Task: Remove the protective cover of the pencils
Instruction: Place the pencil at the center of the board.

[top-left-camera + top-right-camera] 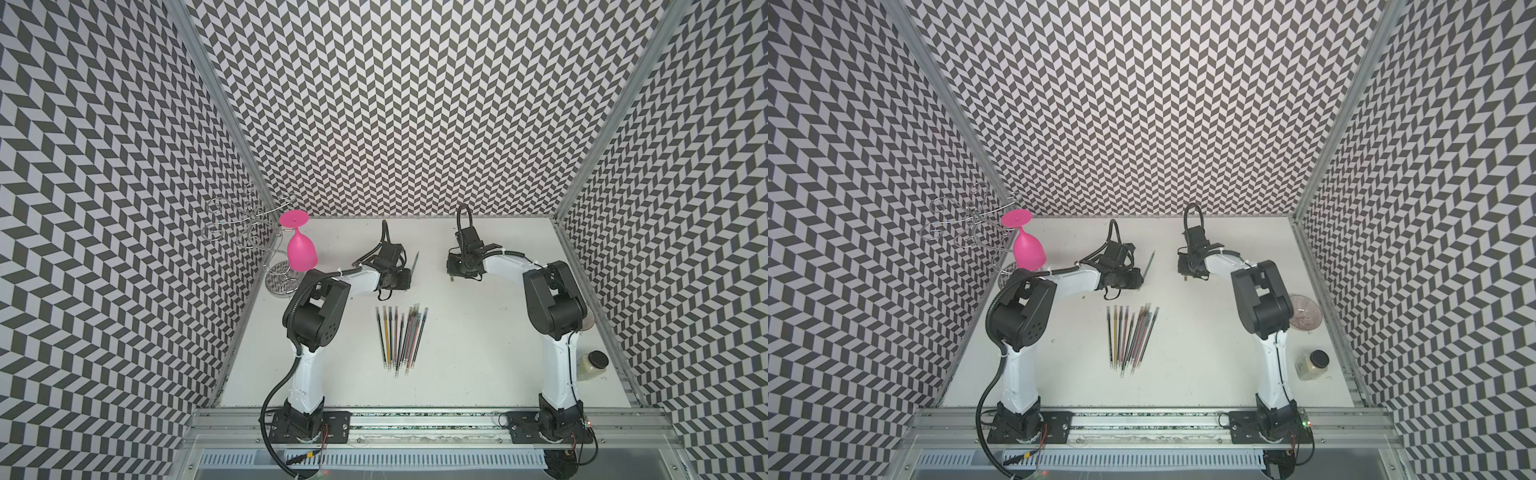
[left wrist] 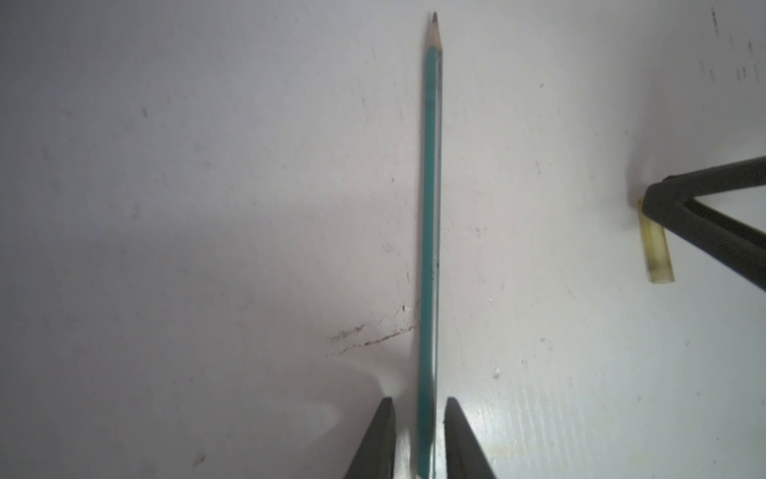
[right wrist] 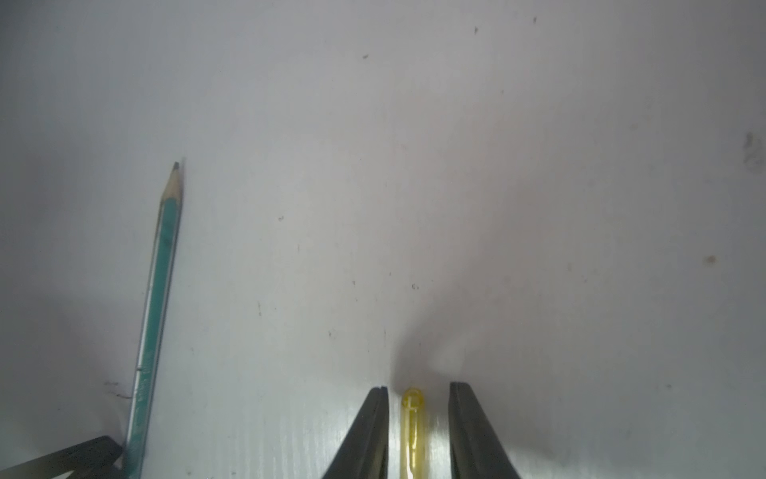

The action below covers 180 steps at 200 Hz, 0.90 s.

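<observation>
**One cover off, the bundle left to do**

The left gripper (image 2: pixel 418 404) is seen low over the desk (image 2: pixel 166 207) with its jaws apart. A green pencil (image 2: pixel 431 207) lies between them and is not clamped. The tip of this pencil is bare and sharpened.

The right gripper (image 3: pixel 418 387) is loosened as well. A small yellow cover (image 3: pixel 413 427) lies on the desk between its jaws, with a gap at each side. Pencil and cover are found apart from each other at the far part of the desk, so for this one pencil the work is judged as done.

In the middle of the desk the other pencils (image 1: pixel 401 338) are laid in a loose fan, and no gripper touches them. Whether covers sit on their far ends cannot be told surely. Most of the task is judged to be left.
</observation>
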Tool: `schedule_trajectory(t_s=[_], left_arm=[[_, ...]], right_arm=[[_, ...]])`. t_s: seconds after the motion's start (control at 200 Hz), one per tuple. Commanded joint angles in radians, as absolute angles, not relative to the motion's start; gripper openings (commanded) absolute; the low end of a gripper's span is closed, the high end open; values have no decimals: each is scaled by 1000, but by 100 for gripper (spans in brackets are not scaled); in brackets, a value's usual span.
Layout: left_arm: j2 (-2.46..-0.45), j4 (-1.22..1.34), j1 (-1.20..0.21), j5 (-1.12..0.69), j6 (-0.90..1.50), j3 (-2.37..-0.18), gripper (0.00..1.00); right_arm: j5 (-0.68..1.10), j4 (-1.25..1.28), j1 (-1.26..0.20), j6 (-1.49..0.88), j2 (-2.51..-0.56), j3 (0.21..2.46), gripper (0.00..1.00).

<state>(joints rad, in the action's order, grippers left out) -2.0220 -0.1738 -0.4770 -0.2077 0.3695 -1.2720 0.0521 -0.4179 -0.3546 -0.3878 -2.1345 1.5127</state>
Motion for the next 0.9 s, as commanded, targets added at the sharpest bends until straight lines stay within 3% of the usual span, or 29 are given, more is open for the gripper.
schedule_trajectory(t_s=[0.0, 0.23, 0.456, 0.671, 0.791, 0.896], left_arm=[[-1914, -112, -478, -210, 377, -1229, 30], [-1616, -18, -479, -224, 388, -1063, 32], [-1084, 100, -509, -377, 493, -712, 35], [-682, -165, -515, -504, 444, -671, 36], [-592, -336, -516, -484, 332, -739, 37], [-565, -340, -515, -532, 292, -716, 37]], right_arm=[[29, -404, -350, -394, -2130, 1502, 29], [80, -410, -359, -374, -2056, 1461, 30], [52, -323, -471, -395, -1786, 1187, 29], [5, -262, -669, -516, -1687, 995, 29], [-64, -295, -742, -617, -1722, 1006, 28], [-86, -335, -789, -689, -1770, 1045, 27]])
